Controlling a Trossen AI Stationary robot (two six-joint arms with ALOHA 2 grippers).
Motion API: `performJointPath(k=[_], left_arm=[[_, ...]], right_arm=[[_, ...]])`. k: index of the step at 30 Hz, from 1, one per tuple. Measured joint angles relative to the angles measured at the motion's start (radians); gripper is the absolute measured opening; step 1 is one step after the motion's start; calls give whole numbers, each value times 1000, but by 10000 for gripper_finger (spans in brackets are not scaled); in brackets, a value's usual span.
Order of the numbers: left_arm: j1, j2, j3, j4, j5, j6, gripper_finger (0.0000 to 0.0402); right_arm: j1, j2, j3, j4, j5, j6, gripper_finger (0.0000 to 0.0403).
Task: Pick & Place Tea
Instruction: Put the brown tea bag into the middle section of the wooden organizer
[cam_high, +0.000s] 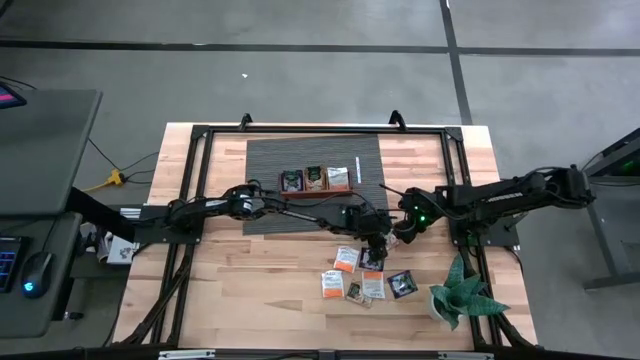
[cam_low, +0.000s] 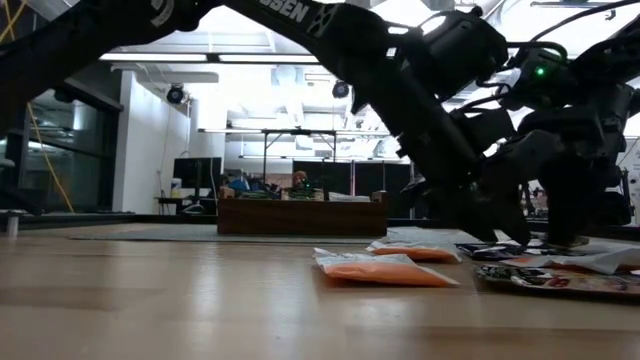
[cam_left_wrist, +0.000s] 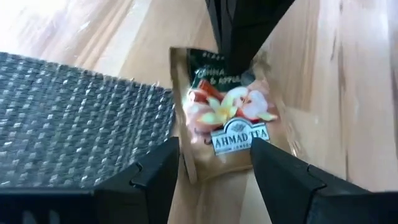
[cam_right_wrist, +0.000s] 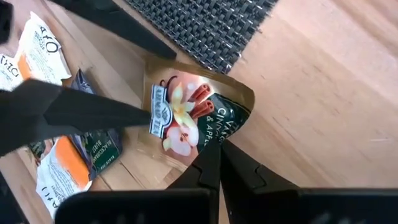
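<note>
Your beige sachet (cam_left_wrist: 227, 121) reads "AHMAD TEA" and lies on the wooden surface (cam_high: 250, 290) just beside the dark woven mat (cam_left_wrist: 74, 118). Your right claw (cam_right_wrist: 217, 163) is clenched on its edge. Your left claw (cam_left_wrist: 214, 165) hangs released, fingers either side of it. The wooden tray (cam_high: 316, 190) on the mat holds sachets in all three compartments.

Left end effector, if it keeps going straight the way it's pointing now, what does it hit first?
Most likely the beige tea sachet, lying ahead of the open left end effector. The right end effector is shut on that sachet's far edge; depth is hard to judge.
</note>
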Motion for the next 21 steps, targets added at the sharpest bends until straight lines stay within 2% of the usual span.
performJointPath(k=[9, 17, 21], left_arm=[[40, 1, 255, -282, 24, 75, 197], [102, -47, 243, -393, 124, 162, 197], [128, -93, 248, -447, 133, 218, 197]], right_arm=[[0, -1, 1, -38, 21, -13, 1], [0, -1, 1, -43, 40, -22, 0], [0, -1, 1, -44, 47, -22, 0]])
